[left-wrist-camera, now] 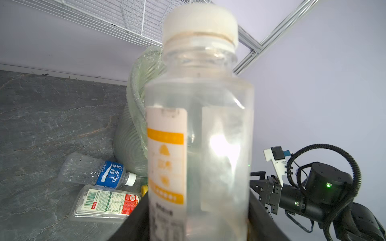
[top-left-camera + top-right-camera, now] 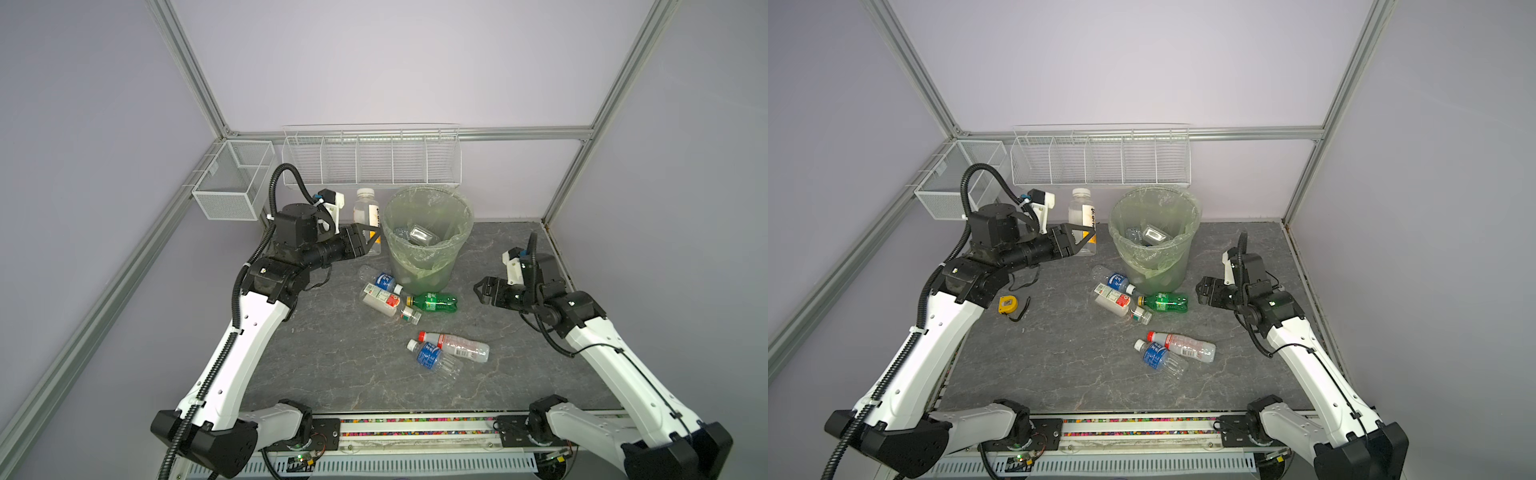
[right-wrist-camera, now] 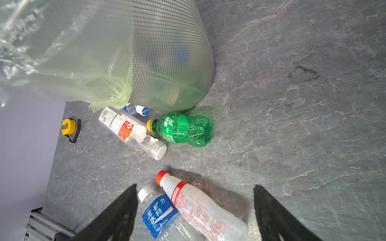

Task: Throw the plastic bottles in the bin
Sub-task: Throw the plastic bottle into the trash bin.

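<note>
Left arm (image 2: 232, 353) looms up the lower left of the frame, right arm (image 2: 615, 353) up the lower right, and between them at centre stands the bin (image 2: 419, 266), its thin bag (image 2: 415, 253) draped over the rim and some clear bottles lying inside. Just left of it the white-capped bottle (image 2: 365, 210) is upright, with the left gripper (image 2: 375, 239) pinching it low on the body. It's off the table. Held that low, it could swing in the fingers or clip the rim, and a snagged bag might drag the bin over. Right gripper (image 2: 478, 292) sits right of the bin, fingers spread, empty. Below the bin lie the green bottle (image 2: 434, 302) and the red-capped bottle (image 2: 457, 345), with others beside them, easy to scatter with a careless sweep. Smallest, in a top view, is the yellow tape measure (image 2: 1006, 304), left of centre: not a bottle, so it shouldn't get binned.
</note>
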Robot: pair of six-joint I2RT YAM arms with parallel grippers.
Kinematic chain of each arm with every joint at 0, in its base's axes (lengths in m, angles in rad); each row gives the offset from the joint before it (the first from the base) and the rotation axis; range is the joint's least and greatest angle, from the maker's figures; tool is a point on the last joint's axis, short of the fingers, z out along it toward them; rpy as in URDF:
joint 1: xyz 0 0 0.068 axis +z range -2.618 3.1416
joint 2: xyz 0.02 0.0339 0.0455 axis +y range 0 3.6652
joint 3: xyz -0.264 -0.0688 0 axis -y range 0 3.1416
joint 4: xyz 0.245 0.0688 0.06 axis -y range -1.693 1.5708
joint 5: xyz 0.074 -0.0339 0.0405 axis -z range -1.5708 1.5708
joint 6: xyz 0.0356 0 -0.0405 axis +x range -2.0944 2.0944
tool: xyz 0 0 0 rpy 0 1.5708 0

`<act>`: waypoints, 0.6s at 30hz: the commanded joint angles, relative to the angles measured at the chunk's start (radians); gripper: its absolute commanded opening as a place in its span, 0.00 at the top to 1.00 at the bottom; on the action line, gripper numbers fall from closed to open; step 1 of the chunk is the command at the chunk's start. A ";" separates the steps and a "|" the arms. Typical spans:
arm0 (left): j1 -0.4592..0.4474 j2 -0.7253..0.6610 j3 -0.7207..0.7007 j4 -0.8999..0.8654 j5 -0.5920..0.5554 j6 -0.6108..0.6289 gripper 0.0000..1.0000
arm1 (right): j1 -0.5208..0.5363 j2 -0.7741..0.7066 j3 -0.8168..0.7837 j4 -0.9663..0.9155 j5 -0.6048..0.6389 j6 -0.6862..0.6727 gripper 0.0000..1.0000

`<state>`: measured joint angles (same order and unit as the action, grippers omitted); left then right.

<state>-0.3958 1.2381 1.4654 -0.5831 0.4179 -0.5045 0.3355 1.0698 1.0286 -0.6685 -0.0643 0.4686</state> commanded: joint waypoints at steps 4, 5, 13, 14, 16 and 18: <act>-0.005 -0.065 -0.104 -0.002 -0.024 -0.006 0.50 | -0.003 -0.013 -0.005 0.000 0.029 0.001 0.12; -0.006 -0.072 -0.115 -0.007 -0.029 -0.005 0.50 | -0.004 -0.013 -0.007 0.000 0.029 -0.001 0.12; -0.026 -0.021 -0.033 -0.066 -0.056 0.006 0.50 | -0.004 -0.014 -0.026 0.010 0.028 0.001 0.12; -0.039 0.003 -0.002 -0.078 -0.065 0.016 0.50 | -0.003 -0.014 -0.027 0.008 0.029 0.001 0.12; -0.066 0.056 0.065 -0.097 -0.084 0.029 0.50 | -0.003 -0.019 -0.028 0.008 0.027 0.001 0.12; -0.084 0.127 0.145 -0.106 -0.088 0.021 0.49 | -0.003 -0.023 -0.033 0.007 0.026 0.002 0.12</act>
<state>-0.4599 1.3014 1.5196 -0.6704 0.3553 -0.4961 0.3355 1.0676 1.0153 -0.6682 -0.0448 0.4679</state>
